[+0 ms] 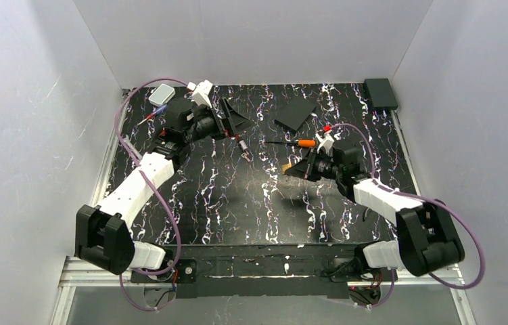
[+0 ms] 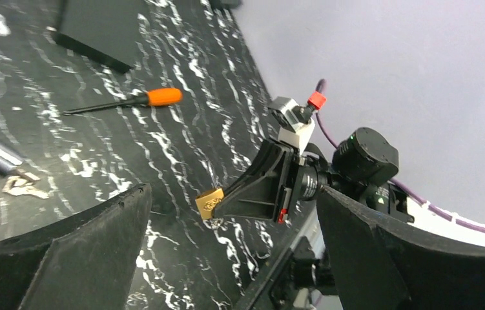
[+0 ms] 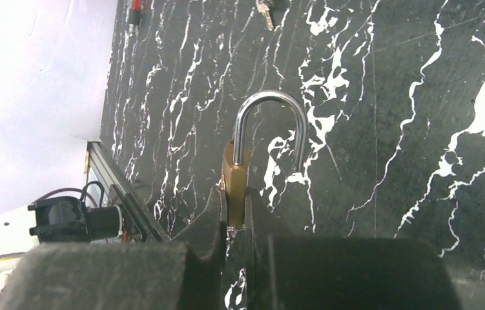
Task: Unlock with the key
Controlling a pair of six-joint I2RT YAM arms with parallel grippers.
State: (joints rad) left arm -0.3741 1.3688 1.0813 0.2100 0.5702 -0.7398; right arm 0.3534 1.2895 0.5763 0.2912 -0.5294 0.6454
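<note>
Brass padlock [image 3: 234, 177] pinched in right gripper [image 3: 235, 213], left gripper [image 1: 236, 116] spread wide, key [image 2: 23, 186] lying apart

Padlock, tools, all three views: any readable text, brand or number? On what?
No text reads in any view.
brass padlock, shut in the right gripper: a small mark on its face, too blurred to read.
key bunch, orange-handled screwdriver: no lettering visible.

Key: the tiny silvery metal key [image 1: 245, 154] lies mid-table on the black marbled tabletop [image 1: 224, 203].
Padlock: the small brass padlock [image 1: 285, 167], right of it, sits in the right gripper [image 3: 235, 223].
Screwdriver: the orange-handled screwdriver [image 1: 298, 143] lies behind the padlock.
</note>
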